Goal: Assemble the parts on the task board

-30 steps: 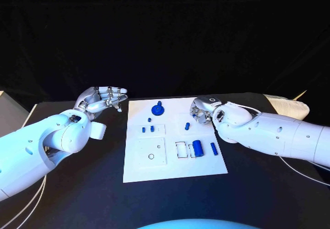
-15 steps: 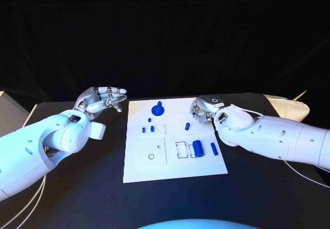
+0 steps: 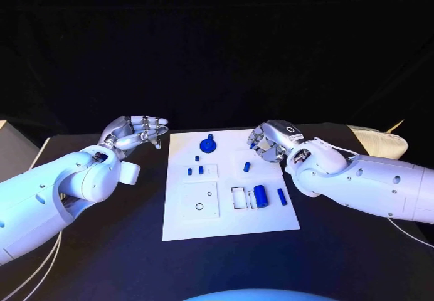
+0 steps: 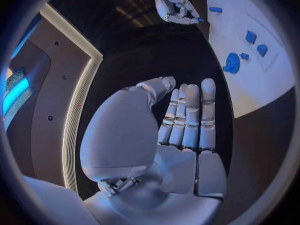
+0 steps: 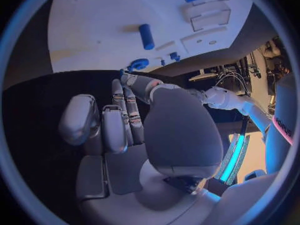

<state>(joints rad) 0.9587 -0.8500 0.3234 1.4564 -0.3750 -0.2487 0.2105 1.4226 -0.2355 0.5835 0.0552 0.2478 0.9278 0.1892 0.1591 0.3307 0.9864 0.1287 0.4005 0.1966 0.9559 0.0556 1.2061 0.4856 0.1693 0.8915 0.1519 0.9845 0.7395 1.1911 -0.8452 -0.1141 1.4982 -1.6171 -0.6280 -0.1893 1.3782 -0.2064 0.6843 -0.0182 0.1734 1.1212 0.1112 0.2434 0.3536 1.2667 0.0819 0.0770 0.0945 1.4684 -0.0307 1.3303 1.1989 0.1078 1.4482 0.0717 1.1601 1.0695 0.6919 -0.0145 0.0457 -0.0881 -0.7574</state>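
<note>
Black table (image 3: 108, 251) carries the white task board (image 3: 231, 219) centrally, long axis running away from the robot, with blue parts (image 3: 259, 194). Left hand (image 3: 135, 132) hovers part open, holding nothing; right hand (image 3: 269, 142) hovers, gripping a small blue part.

Black table (image 3: 108, 251) w/ black backdrop (image 3: 217, 56) behind, dim rm.

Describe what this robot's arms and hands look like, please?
Both arms are bulky, smooth white shells with rounded joints. Each ends in a silver metallic hand, the left hand and the right hand, built of segmented fingers. Thin white cables run along both arms, and the right wrist carries a small dark round mark.
</note>
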